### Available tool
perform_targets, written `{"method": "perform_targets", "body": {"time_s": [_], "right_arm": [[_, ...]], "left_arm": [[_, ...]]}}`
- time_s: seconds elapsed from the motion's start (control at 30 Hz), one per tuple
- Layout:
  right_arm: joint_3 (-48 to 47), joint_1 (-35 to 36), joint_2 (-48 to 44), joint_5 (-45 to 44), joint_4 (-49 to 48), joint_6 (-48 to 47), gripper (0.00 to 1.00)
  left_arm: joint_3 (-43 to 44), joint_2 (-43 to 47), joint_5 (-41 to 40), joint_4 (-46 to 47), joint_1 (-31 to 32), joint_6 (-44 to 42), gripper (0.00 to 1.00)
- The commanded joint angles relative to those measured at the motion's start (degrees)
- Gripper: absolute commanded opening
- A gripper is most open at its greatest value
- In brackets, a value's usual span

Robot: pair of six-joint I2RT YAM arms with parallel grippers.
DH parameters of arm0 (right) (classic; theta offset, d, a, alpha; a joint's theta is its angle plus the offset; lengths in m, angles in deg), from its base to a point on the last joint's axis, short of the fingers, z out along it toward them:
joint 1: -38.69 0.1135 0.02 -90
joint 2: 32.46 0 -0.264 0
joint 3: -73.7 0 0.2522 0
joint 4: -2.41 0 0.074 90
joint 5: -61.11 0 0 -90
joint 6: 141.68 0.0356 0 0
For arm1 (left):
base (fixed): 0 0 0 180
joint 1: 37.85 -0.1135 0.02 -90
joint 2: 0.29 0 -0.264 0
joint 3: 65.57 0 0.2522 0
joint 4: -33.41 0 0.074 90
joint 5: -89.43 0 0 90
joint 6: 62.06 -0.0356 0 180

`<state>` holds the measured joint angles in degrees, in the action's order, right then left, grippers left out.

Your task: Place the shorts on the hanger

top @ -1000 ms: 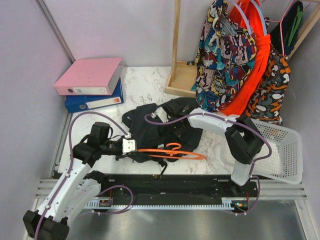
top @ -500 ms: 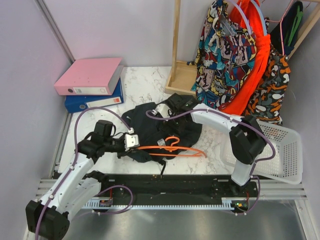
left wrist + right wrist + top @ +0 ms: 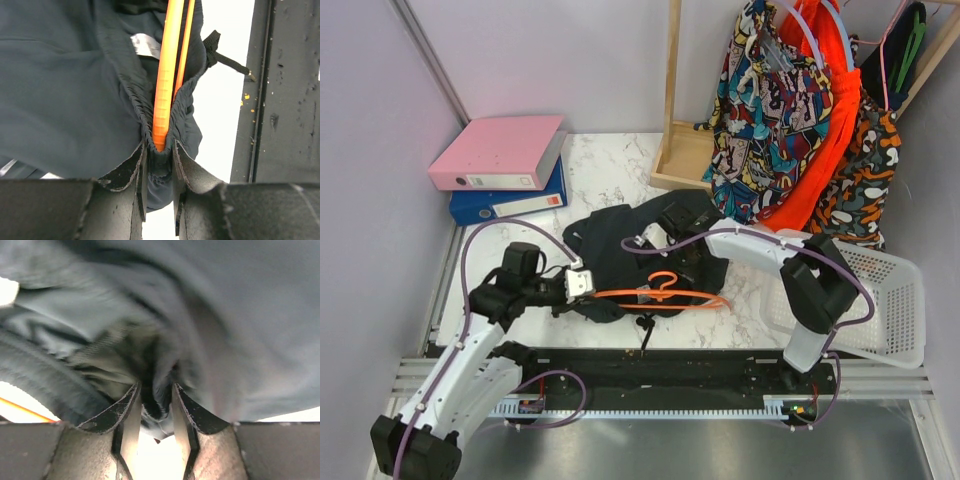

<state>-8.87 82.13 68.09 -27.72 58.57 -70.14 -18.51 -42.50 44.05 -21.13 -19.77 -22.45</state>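
The black shorts (image 3: 610, 250) lie crumpled on the marble table, with the orange hanger (image 3: 665, 296) lying across their near edge, its hook on the fabric. My left gripper (image 3: 582, 285) is shut on the gathered waistband (image 3: 150, 115) with the hanger's left end (image 3: 166, 75) pinched inside the fabric. A drawstring (image 3: 227, 59) trails toward the table's front rail. From the right, my right gripper (image 3: 655, 236) reaches over the shorts; in its wrist view (image 3: 155, 390) its fingers are closed on a fold of the dark fabric (image 3: 225, 315).
A pink binder (image 3: 498, 150) on a blue one (image 3: 510, 203) sits at the back left. A wooden rack (image 3: 672, 150) with hanging colourful garments (image 3: 770, 110) stands at the back right. A white basket (image 3: 885, 300) is at the right, and a black rail (image 3: 670, 365) runs along the front.
My right gripper let go, opened wide, shifted slightly right and closed again on a fold of the shorts. The hanger's hook moved a little away from the front edge. The left grip is unchanged.
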Motion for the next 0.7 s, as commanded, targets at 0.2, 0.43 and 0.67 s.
{"method": "perform_targets", "body": {"time_s": [0.2, 0.43, 0.67], "right_arm": [[-2.63, -5.91, -4.22, 4.53, 3.22, -2.2, 0.73], [-7.38, -3.46, -0.8, 6.32, 8.05, 2.81, 0.82], [-0.98, -0.64, -1.76, -3.52, 7.01, 2.11, 0.74]], "left_arm": [[0.27, 3.9, 2.57, -2.2, -2.62, -0.85, 0.02], [1.77, 1.7, 4.16, -2.64, -2.71, -3.48, 0.02], [1.25, 1.52, 3.11, -2.56, -2.71, -2.17, 0.02]]}}
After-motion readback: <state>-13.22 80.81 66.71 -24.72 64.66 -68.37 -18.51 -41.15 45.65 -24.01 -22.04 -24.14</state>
